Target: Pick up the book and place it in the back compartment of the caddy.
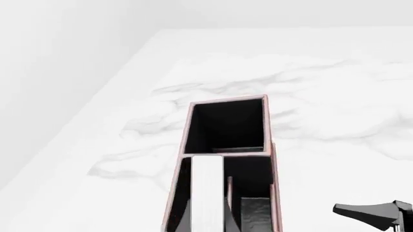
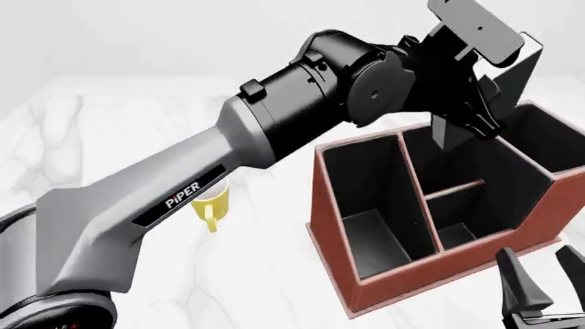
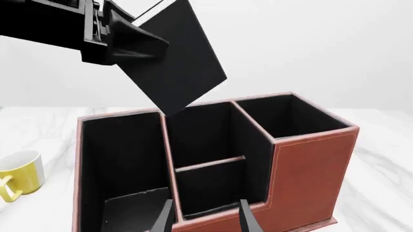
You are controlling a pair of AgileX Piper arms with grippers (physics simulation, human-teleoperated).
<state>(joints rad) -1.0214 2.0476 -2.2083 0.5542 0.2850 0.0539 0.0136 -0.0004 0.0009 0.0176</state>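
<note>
My left gripper [image 2: 470, 96] is shut on the black book [image 2: 514, 82] and holds it tilted above the far part of the reddish-brown caddy [image 2: 402, 277]. In the right wrist view the book [image 3: 181, 67] hangs with its lowest corner just at the caddy's [image 3: 310, 169] rim, over the partition beside the long cell. The left wrist view looks down the book's white page edges [image 1: 208, 193] into the caddy's [image 1: 186, 135] black cells. My right gripper [image 2: 544, 281] is open and empty, close to the caddy's near wall; its fingertips [image 3: 248, 220] show in the right wrist view.
A yellow mug [image 2: 212, 205] stands on the white marble table [image 2: 137, 137], left of the caddy and partly behind my left arm; it also shows in the right wrist view [image 3: 19, 174]. A dark part of the right gripper [image 1: 374, 212] shows in the left wrist view.
</note>
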